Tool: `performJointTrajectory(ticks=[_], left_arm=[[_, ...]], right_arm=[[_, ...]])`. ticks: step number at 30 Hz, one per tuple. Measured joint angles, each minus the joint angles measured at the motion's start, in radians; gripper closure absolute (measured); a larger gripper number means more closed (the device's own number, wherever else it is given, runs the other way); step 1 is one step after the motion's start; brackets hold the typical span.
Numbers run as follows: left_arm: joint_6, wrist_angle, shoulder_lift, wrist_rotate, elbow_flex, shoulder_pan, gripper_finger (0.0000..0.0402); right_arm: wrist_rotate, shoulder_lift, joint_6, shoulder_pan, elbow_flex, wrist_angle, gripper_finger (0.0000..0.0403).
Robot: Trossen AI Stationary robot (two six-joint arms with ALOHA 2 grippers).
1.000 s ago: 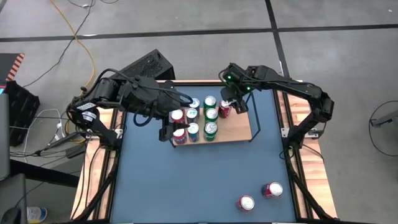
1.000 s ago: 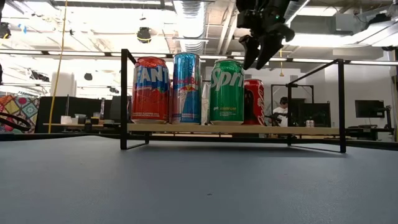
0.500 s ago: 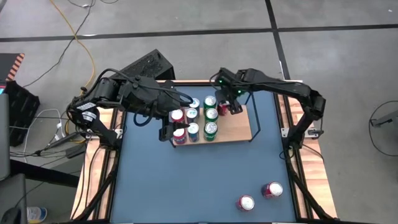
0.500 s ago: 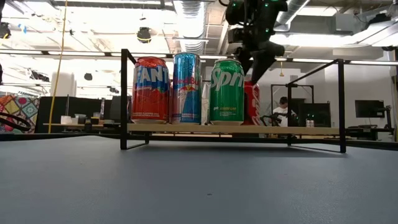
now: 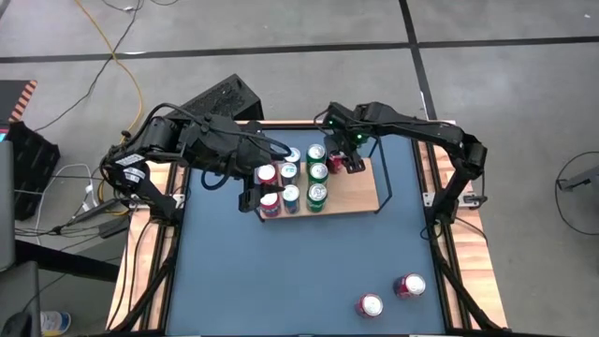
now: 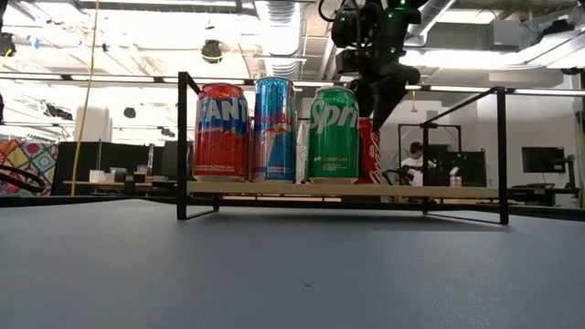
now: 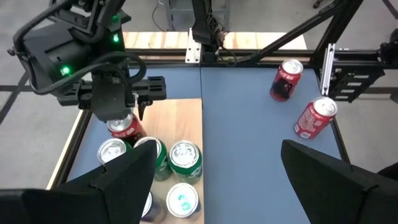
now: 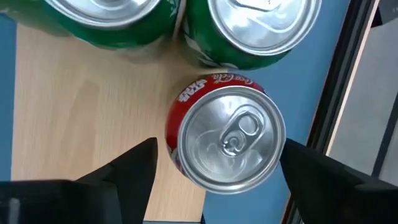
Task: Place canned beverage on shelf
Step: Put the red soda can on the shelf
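- Standing upright on the low light-wood shelf with thin black wire end frames (image 5: 360, 192), the red Coca-Cola can (image 8: 226, 138) is still free, at the back of the board beside the two green cans (image 8: 239, 28).
- The right tool (image 5: 343, 161) has moved in over this red can during the last second; its fingers (image 8: 118, 177) stand wide on both sides of the can and do not touch it.
- I judge that the can is about to be gripped, so this grasp is nearly ready and the arm only needs to close its fingers.
- The left tool (image 5: 255, 195) hovers wide open and empty at the other end of the shelf, unchanged.
- Two more red cans (image 5: 409, 285) lie on the dark-blue counter (image 5: 281, 271), well apart from the shelf, so work remains.
- Readable in the low view: "FANTA" on an orange-red can (image 6: 221, 132), "Red Bull" on a blue-silver can (image 6: 274, 129), "Sprite" on a green can (image 6: 334, 133); "Coca-Cola" in the right wrist view.
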Motion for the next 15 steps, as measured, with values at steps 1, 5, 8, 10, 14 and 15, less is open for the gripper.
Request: performJointTrajectory(ticks=[1, 5, 8, 10, 14, 15], left_arm=[[0.0, -0.006, 0.0, 0.0, 0.0, 0.0, 0.0072], [0.008, -0.013, 0.0, 0.0, 0.0, 0.0, 0.0072], [0.009, -0.013, 0.0, 0.0, 0.0, 0.0, 0.0072], [0.009, -0.013, 0.0, 0.0, 0.0, 0.0, 0.0072], [0.009, -0.013, 0.0, 0.0, 0.0, 0.0, 0.0072], [0.009, -0.013, 0.0, 0.0, 0.0, 0.0, 0.0072]], right_arm=[[0.0, 0.0, 0.007, 0.0, 0.0, 0.0, 0.0084], [0.001, 0.0, 0.066, 0.0, 0.0, -0.003, 0.0103], [0.001, 0.0, 0.13, -0.007, 0.001, -0.028, 0.0119], [0.001, 0.0, 0.176, -0.005, 0.002, -0.035, 0.0125], [0.014, 0.0, 0.288, 0.003, 0.002, -0.035, 0.0127], [0.021, 0.0, 0.325, 0.004, 0.002, -0.036, 0.0128]])
